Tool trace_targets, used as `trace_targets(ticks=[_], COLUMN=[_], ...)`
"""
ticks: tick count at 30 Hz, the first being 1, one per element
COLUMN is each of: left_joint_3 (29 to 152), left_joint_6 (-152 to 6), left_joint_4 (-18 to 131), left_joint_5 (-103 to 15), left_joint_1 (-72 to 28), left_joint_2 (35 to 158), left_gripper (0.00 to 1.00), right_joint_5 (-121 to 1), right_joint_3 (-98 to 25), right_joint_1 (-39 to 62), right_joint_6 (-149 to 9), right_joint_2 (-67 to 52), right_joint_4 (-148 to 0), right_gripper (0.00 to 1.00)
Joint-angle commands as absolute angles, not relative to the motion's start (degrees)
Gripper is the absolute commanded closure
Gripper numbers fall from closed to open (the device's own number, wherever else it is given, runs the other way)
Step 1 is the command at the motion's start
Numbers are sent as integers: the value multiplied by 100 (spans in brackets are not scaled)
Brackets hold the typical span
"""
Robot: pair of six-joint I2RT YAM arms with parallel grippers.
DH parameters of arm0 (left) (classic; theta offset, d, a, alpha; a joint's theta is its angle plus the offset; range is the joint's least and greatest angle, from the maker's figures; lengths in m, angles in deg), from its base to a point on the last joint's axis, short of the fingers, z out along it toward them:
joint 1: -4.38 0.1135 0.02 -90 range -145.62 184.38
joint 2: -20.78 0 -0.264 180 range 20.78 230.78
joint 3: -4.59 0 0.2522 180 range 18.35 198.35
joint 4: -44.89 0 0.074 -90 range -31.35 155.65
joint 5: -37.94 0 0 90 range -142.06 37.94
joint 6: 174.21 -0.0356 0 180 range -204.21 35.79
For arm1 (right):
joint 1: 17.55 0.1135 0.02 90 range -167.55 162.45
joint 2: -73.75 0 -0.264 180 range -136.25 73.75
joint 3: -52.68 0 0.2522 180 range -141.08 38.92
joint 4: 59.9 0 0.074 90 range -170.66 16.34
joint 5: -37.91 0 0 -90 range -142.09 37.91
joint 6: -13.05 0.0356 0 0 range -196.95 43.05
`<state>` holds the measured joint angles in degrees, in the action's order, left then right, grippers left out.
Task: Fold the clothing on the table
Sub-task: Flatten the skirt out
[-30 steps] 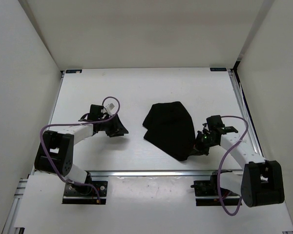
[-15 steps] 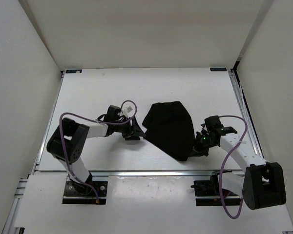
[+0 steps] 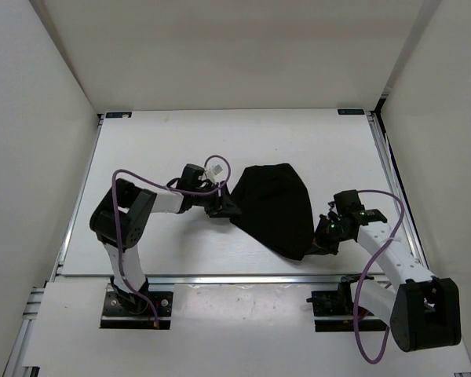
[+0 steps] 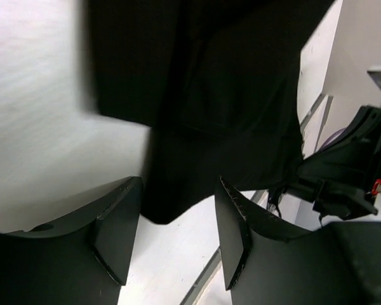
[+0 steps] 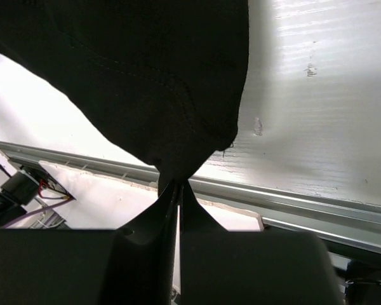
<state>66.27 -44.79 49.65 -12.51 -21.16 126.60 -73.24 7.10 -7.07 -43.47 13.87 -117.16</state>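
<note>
Top view: black clothing (image 3: pixel 273 208) lies bunched on the bench (image 3: pixel 141 149), centre-right. L jaws sit at its left edge, R jaws at its near-right corner.
L wrist view: L jaws spread wide, gripping nothing. Clothing (image 4: pixel 222 95) is just ahead, one corner showing in the gap betw. the fingers (image 4: pixel 117 222).
R wrist view: R jaws fully closed, pinching a corner of the clothing (image 5: pixel 133 76), near the bench's alu rail (image 5: pixel 292 203).

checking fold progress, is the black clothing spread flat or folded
Folded over: the clothing lies in a compact heap, overlapping layers showing in the left wrist view.
</note>
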Motion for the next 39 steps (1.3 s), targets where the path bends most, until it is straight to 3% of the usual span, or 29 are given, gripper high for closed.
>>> trace_targets(ticks=[1,3,5,6,7,8,14,20,26,30,35,39], left_joint_3=[6485,6352,6212,6194,6177,6185,6500,7661,7303,6776,6563,6283], left_joint_6=[-4729,-4695,-4563,-4458,-4413,-4335,-4403,-5475,-5855,-5933,-6004,-5522], left_joint_4=[4933,4855,4574,4451,4397,4414,5081,7120,7587,7982,8458,7992], left_joint_5=[-1321,-1401,-1252,-1138,-1059,-1023,-899,-690,-759,-750,-479,-512], left_joint_1=[-2418,-2480,-2559,-2603,-2612,-2603,-1875,-1461,-1478,-1452,-1592,-1654], left_joint_2=[12722,12731,12827,12923,12950,12968,11601,10869,10271,9665,8935,8941], left_gripper=[40,41,56,71,92,100,100,100,100,100,100,100], right_joint_5=[-7380,-7371,-7388,-7397,-7397,-7354,-6408,-4737,-3927,-3847,-3697,-4818], right_joint_3=[745,763,780,798,789,763,8,-1117,-1636,-1777,-2163,-1936], right_joint_1=[-797,-780,-788,-788,-797,-806,-709,-647,-824,-332,1161,691], right_joint_6=[-4363,-4329,-4294,-4293,-4302,-4320,-4478,-5117,-6068,-5929,-5226,-5610], right_joint_2=[1538,1503,1538,1573,1539,1556,1697,1530,1486,1653,1759,1338], right_joint_4=[-11822,-11813,-11795,-11761,-11760,-11743,-12365,-13034,-13385,-13806,-14151,-13389], right_gripper=[100,100,100,100,100,100,100,100,100,100,100,100])
